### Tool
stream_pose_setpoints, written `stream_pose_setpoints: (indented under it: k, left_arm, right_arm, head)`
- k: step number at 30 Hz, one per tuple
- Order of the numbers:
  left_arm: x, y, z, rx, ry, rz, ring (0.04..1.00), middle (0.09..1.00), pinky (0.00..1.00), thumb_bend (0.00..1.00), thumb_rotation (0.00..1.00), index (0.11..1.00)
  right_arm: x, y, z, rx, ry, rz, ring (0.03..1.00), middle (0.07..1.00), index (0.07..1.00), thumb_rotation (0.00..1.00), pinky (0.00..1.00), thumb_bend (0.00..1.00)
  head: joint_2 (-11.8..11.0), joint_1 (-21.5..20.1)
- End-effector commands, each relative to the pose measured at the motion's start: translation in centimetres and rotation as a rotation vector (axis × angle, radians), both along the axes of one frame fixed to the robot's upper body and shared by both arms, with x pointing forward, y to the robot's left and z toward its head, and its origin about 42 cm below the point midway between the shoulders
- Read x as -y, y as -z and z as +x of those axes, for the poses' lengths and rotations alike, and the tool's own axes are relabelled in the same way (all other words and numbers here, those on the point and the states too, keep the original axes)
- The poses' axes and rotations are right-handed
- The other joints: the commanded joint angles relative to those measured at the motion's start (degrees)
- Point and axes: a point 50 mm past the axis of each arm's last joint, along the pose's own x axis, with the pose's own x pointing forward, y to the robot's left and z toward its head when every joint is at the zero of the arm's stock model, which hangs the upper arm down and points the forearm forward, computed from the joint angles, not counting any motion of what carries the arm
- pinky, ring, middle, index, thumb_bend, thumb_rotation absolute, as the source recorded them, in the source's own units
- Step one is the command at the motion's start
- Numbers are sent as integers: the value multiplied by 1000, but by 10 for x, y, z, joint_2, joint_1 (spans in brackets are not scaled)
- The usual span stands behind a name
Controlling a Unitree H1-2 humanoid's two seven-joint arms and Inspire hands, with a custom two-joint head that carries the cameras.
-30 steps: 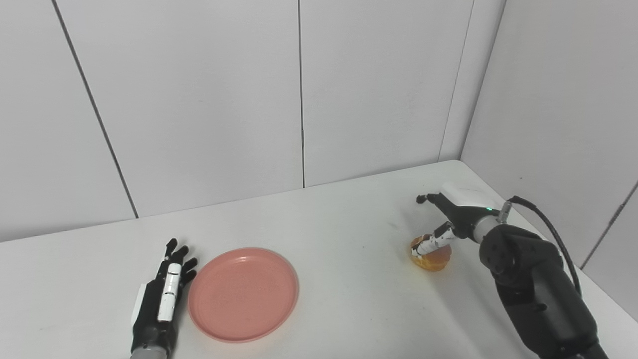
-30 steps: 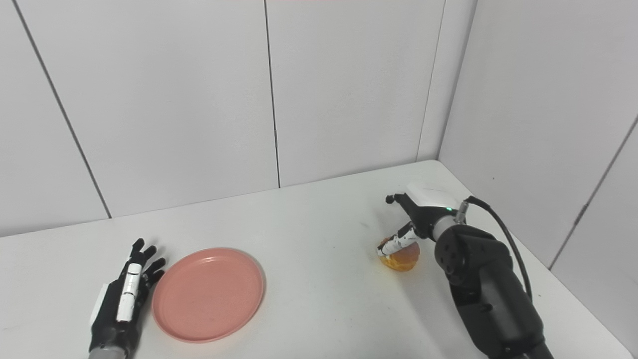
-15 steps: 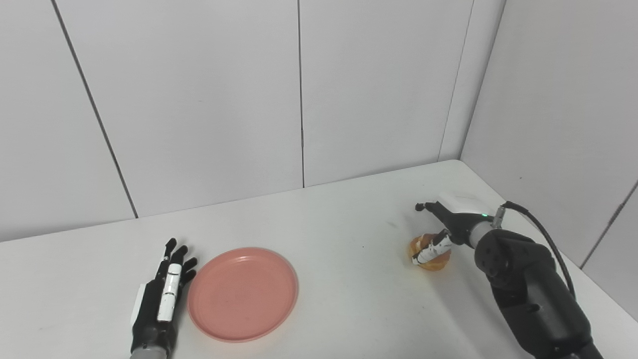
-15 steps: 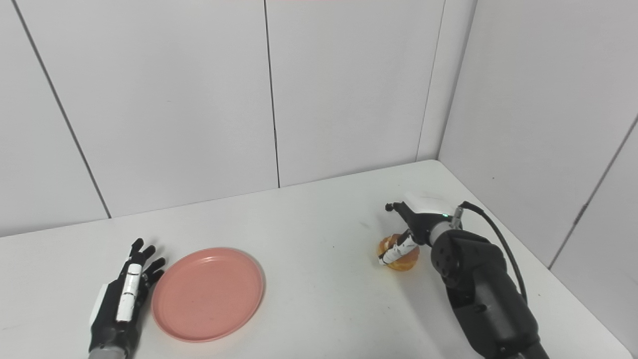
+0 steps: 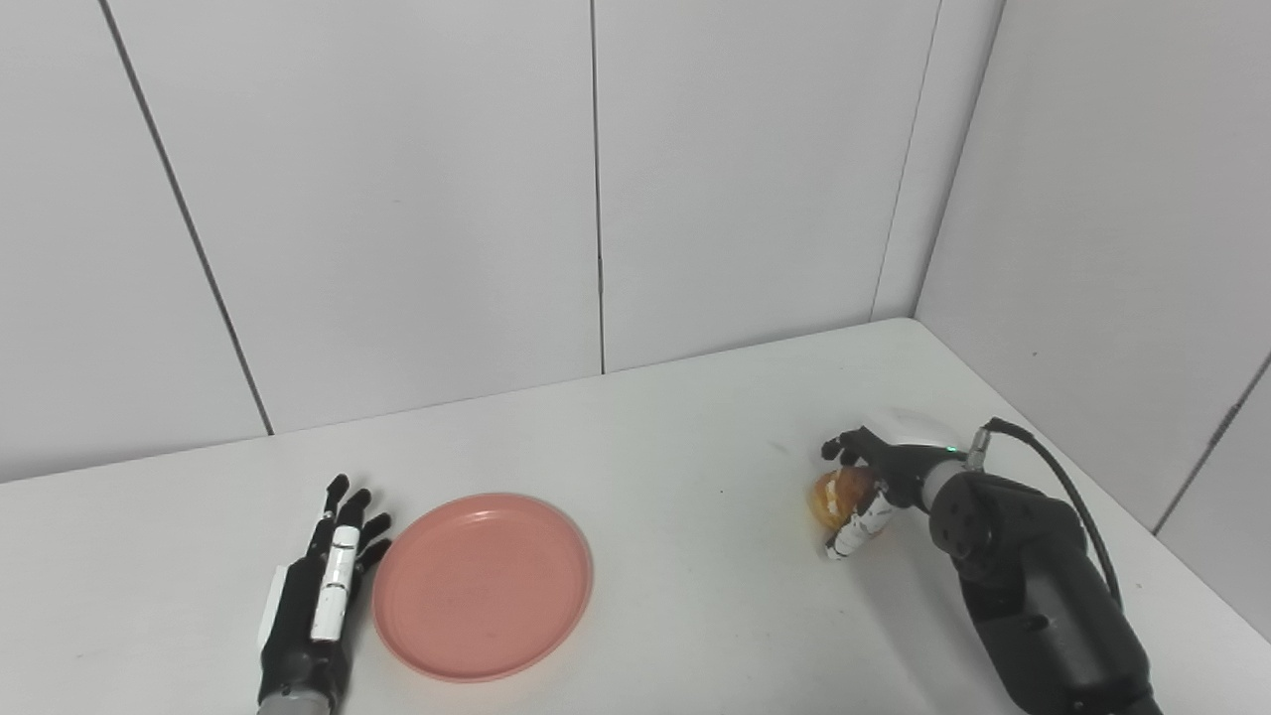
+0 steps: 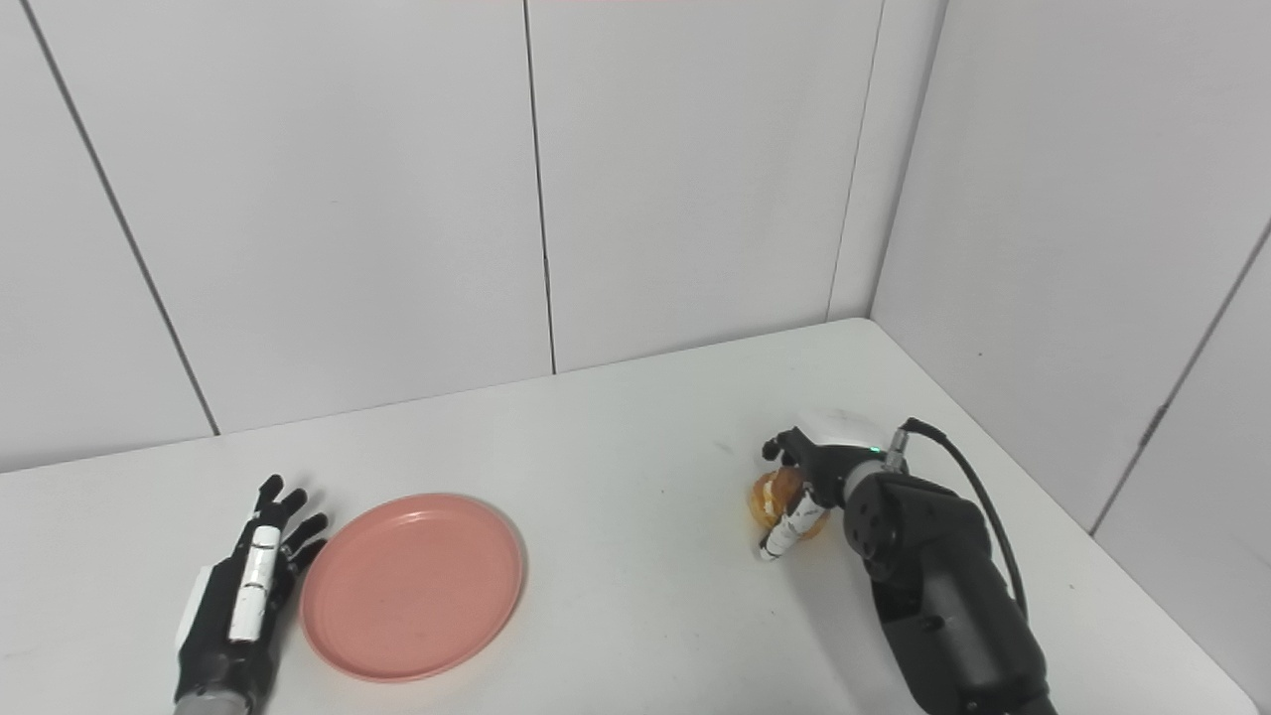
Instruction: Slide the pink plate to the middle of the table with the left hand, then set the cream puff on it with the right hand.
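Note:
The pink plate (image 5: 483, 586) lies flat on the white table (image 5: 685, 437), left of the middle. My left hand (image 5: 316, 596) rests flat beside the plate's left rim, fingers spread and holding nothing. On the right side, my right hand (image 5: 872, 477) is curled around the golden cream puff (image 5: 832, 495), thumb under it and fingers over its top. The puff looks tipped but still rests on the table. Much of the puff is hidden by the hand.
Grey wall panels close the table at the back and on the right. A black cable (image 5: 1062, 487) loops from my right wrist. The table's right edge (image 5: 1082, 467) runs close behind my right forearm.
My right hand has closed around the cream puff and come down lower, tipping it but not yet lifting it. The left hand and the plate have stayed still.

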Motion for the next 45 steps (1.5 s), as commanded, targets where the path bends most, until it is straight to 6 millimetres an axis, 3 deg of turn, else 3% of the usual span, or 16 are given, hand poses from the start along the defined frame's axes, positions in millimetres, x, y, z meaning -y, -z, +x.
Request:
stream_pose_setpoints:
  k: [1, 4, 5, 6, 10, 12, 15, 24, 27, 29, 39, 45]
  left_arm:
    - [-6, 14, -3, -75, 0, -6, 887, 969, 862, 640, 947, 1000]
    - [-8, 15, -3, -73, -5, -1, 876, 961, 852, 665, 951, 1000]
    - [-8, 16, -3, -73, -4, -1, 876, 959, 845, 670, 949, 1000]
    - [-8, 16, -3, -73, -3, -2, 874, 956, 836, 667, 941, 1000]
    - [-6, 15, -4, -74, -4, -7, 870, 958, 819, 655, 943, 1000]
    - [-6, 15, -5, -76, 1, -7, 872, 961, 820, 658, 946, 1000]
    - [-6, 14, -4, -78, 2, -8, 874, 965, 837, 662, 947, 1000]
    - [-6, 15, -5, -83, -2, -25, 861, 957, 805, 644, 939, 1000]
    - [-5, 15, -6, -90, -4, -28, 865, 959, 814, 651, 938, 1000]
    - [-3, 14, -6, -87, -4, -29, 860, 959, 810, 650, 939, 1000]
    - [3, 13, -9, -88, 3, -38, 870, 965, 823, 632, 929, 1000]
    - [11, 13, -10, -99, 9, -38, 881, 977, 841, 653, 948, 1000]
  right_arm:
    - [4, -17, 2, 67, 26, -28, 593, 676, 721, 76, 464, 941]
    - [5, -16, 2, 70, 15, -44, 464, 553, 668, 14, 350, 900]
    - [5, -15, 2, 74, 10, -47, 399, 509, 645, 5, 293, 707]
    - [5, -15, 2, 77, 8, -47, 338, 486, 621, 1, 243, 616]
    - [6, -15, 4, 80, 10, -38, 293, 476, 502, 0, 204, 538]
    - [5, -16, 4, 61, 1, -48, 295, 432, 509, 0, 198, 525]
    - [3, -20, 3, 34, -17, -79, 378, 503, 521, 0, 233, 512]
    - [-4, -29, 0, 36, -51, -85, 414, 539, 487, 0, 290, 513]
    - [-13, -36, -3, 82, -84, -82, 365, 469, 534, 0, 239, 510]
    - [-21, -42, -5, 122, -109, -80, 403, 482, 512, 0, 285, 515]
    - [-61, -71, -13, 338, -247, 23, 355, 449, 541, 0, 207, 510]
    - [-88, -76, -5, 377, -308, 76, 369, 451, 537, 0, 230, 513]
  head:
    - [1, 1]
    - [1, 2]
    - [1, 2]
    - [1, 2]
    - [1, 1]
    - [3, 0]
    - [3, 1]
    - [6, 4]
    - [6, 7]
    - [6, 10]
    - [8, 22]
    - [17, 68]
